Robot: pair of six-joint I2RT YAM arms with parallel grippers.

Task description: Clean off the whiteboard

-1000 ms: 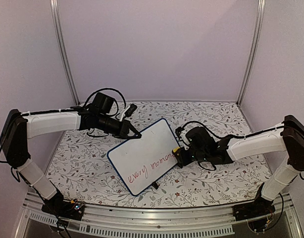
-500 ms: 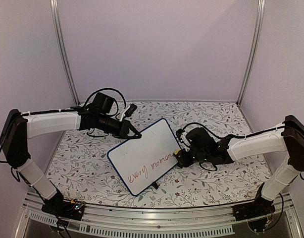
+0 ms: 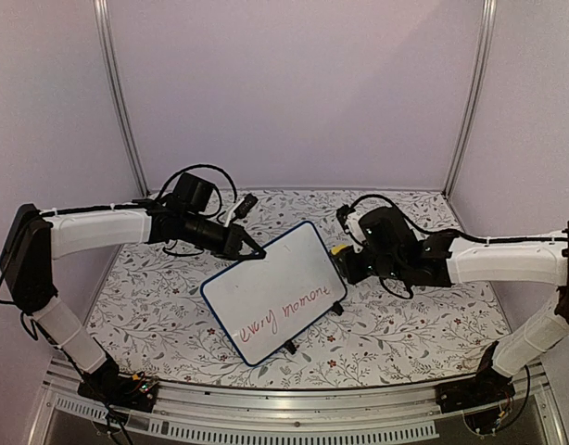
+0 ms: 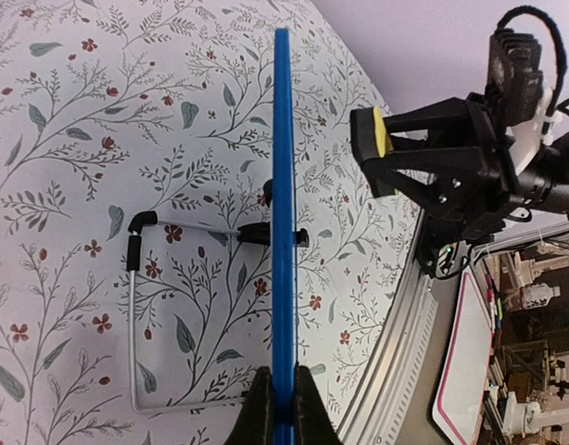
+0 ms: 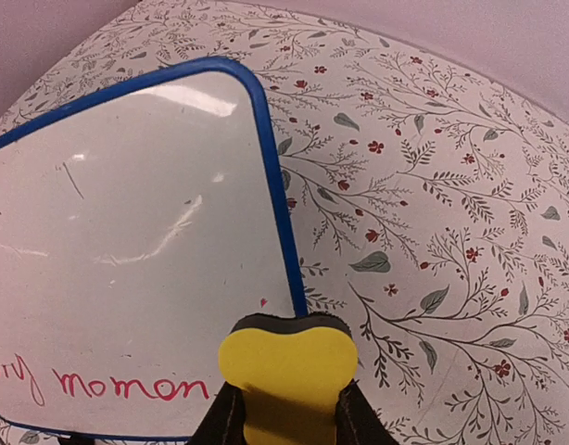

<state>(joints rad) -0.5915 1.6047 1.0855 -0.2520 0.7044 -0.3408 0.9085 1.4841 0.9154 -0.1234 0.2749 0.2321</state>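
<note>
left gripper [image 3: 251, 250] clamped shut on the whiteboard [image 3: 266, 287] at its 11 o'clock edge, right gripper [image 3: 346, 261] pinching a yellow eraser [image 3: 338, 250], just beside the whiteboard's 2 o'clock edge

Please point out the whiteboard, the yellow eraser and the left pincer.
whiteboard [image 3: 266, 273]: top view, bare white face.
yellow eraser [image 5: 286, 375]: right wrist view, yellow front.
left pincer [image 4: 284, 380]: left wrist view, between fingertips.

One whiteboard [image 3: 266, 289], one yellow eraser [image 5: 286, 375]

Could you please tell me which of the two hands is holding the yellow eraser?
The right hand pinches the yellow eraser; the left hand instead clamps the whiteboard by its blue edge.
</note>
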